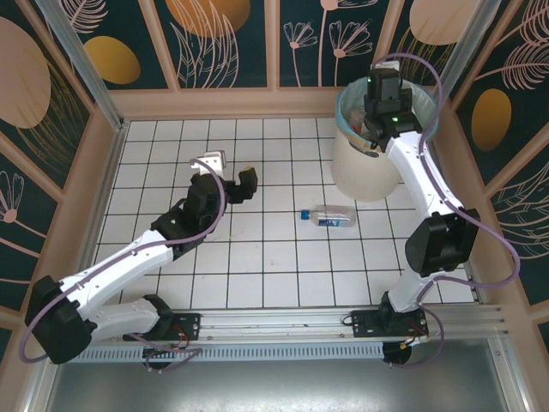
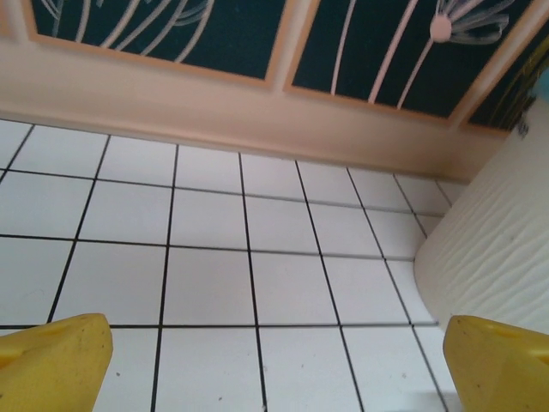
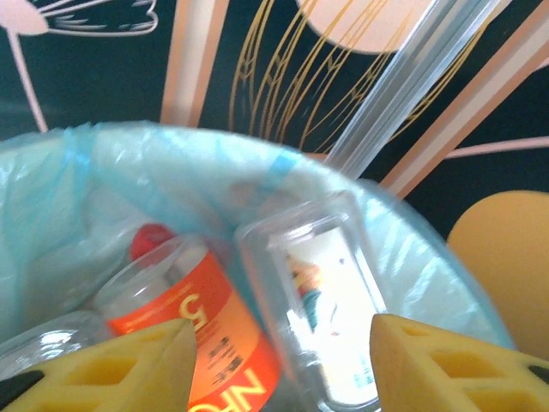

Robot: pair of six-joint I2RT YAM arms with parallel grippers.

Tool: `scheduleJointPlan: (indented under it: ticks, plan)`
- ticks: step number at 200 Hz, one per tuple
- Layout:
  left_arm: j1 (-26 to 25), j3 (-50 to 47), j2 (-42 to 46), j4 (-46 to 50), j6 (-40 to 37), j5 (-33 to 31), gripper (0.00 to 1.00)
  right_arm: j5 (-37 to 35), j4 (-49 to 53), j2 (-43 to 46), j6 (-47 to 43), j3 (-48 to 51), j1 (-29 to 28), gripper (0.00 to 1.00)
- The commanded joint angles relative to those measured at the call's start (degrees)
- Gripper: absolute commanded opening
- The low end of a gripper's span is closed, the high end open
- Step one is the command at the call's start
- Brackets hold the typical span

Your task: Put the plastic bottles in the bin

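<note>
Below me lies a white tiled floor (image 1: 257, 257) with black grid lines, dark floral wall panels (image 1: 232, 34) far behind, and an aluminium rail (image 1: 283, 322) nearest.

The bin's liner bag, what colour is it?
Light blue-green; the bag shows best in the right wrist view.

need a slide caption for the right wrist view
Right hand open above the bag-lined bin, with an orange-labelled bottle and a clear bottle inside.
</note>
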State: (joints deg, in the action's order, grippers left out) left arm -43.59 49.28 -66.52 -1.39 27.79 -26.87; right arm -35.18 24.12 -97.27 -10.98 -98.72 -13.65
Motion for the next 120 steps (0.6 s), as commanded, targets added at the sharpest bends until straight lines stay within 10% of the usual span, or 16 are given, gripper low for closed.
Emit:
scheduleJointPlan:
  ticks: [1, 45, 120]
  plan:
    - [0.1, 1.8, -3.2, -0.8, -7.1, 6.2, 0.98, 4.4, 3.1, 4.8, 6.6, 1.8, -0.5, 0.54]
    - [0.0, 6.1, -12.7, -0.9, -23.3, 26.2, 0.93, 18.3, -1.2, 17.4, 11.1, 14.2, -1.7, 0.56]
    - [-5.5, 22.7, -38.4, 4.3, -47.9, 40.4, 0.98, 27.5, -6.5, 38.2, 16.1, 31.6, -2.8, 0.61]
